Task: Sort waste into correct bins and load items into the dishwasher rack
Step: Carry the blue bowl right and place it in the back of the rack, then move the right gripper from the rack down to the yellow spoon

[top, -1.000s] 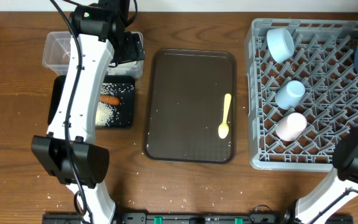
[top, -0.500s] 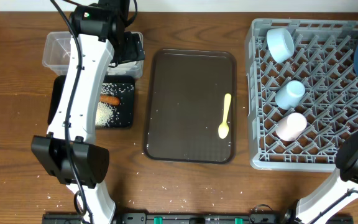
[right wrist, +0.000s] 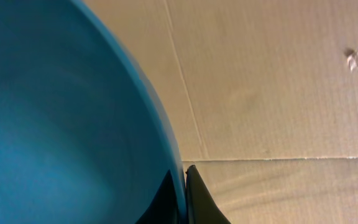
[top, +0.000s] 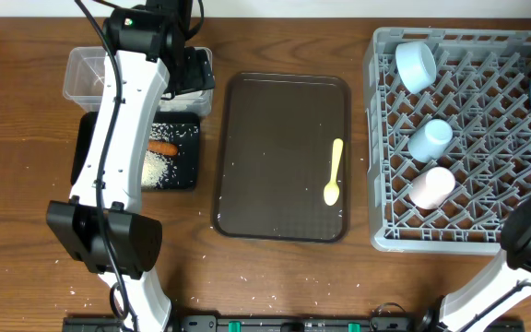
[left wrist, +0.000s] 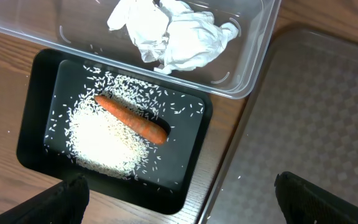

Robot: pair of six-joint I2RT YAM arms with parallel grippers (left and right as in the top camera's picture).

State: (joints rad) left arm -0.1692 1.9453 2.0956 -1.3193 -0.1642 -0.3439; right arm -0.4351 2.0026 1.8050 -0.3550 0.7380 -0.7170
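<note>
1. Pinches rim of dark blue round plate in right claw, at large square grey plastic pegged rack, right side.
2. Spreads left claw wide above shallow black rectangular tray holding small orange carrot and loose white rice.

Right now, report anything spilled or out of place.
Rice grains lie scattered on the wooden table near the brown serving tray. The pale yellow spoon lies on that tray, outside the dishwasher rack.
</note>
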